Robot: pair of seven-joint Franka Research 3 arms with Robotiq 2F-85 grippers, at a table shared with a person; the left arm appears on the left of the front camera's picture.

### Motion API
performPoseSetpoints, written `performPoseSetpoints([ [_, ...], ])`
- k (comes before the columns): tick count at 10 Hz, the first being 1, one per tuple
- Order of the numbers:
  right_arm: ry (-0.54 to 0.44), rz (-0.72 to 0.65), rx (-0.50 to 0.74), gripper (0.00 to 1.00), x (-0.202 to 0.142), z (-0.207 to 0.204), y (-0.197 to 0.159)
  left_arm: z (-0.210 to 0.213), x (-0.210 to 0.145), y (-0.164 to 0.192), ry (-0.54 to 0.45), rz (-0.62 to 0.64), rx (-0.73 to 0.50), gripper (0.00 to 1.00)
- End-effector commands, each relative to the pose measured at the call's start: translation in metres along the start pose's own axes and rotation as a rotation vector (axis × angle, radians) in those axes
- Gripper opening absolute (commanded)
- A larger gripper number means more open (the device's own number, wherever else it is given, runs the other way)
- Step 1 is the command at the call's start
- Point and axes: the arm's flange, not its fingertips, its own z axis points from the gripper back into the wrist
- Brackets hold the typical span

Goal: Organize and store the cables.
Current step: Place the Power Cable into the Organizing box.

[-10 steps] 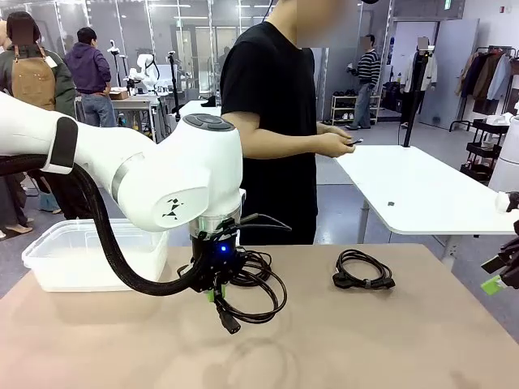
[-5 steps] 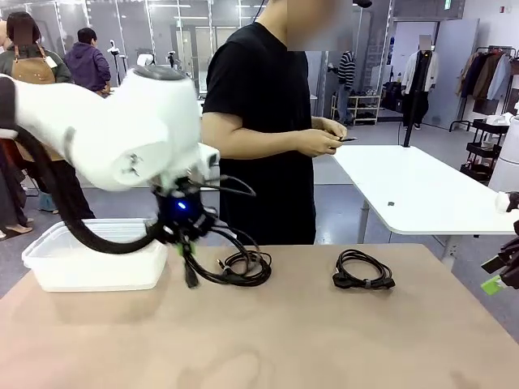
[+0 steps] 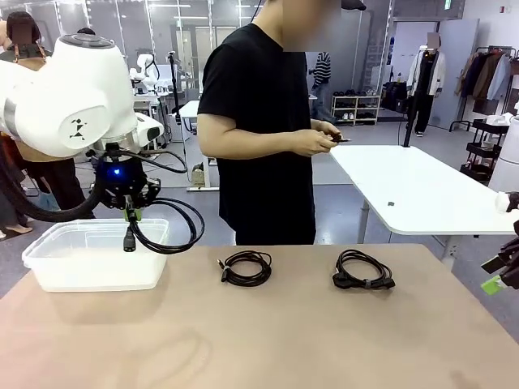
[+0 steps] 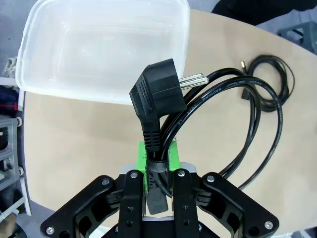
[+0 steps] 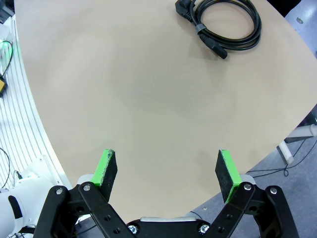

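My left gripper [image 3: 130,217] hangs over the right end of the clear plastic bin [image 3: 49,267], shut on a coiled black power cable [image 3: 166,231] whose plug dangles below. The left wrist view has the same gripper [image 4: 157,163] clamped on that cable [image 4: 237,94] just under its angled plug [image 4: 157,94], with the bin [image 4: 29,54] beneath. A thin coiled cable [image 3: 246,268] lies at the table's middle and also appears as a coil [image 4: 277,82] at the wrist view's right. Another, thicker coil [image 3: 362,270] lies right of it; the right wrist view has it as a coil [image 5: 225,25]. My right gripper [image 5: 167,171] stands open at the table's right edge.
A person in a black shirt [image 3: 255,130] stands at the far side of the tan table [image 3: 284,340], holding something small in both hands. The bin holds nothing that I can see. A white table [image 3: 413,190] stands behind at the right.
My left arm has lifted the power cable off the table's middle and swung it left, up to the bin. The thin coil it hid now lies uncovered. The right gripper stayed still.
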Motion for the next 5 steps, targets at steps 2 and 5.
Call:
performPoseSetpoints([
  [2,0.012,0.015,0.005,1.0,-0.001,0.002,0.0,0.0,0.0,0.0,0.0,0.0,0.0,0.19],
  [5,0.012,0.015,0.005,1.0,-0.001,0.002,0.0,0.0,0.0,0.0,0.0,0.0,0.0,0.19],
])
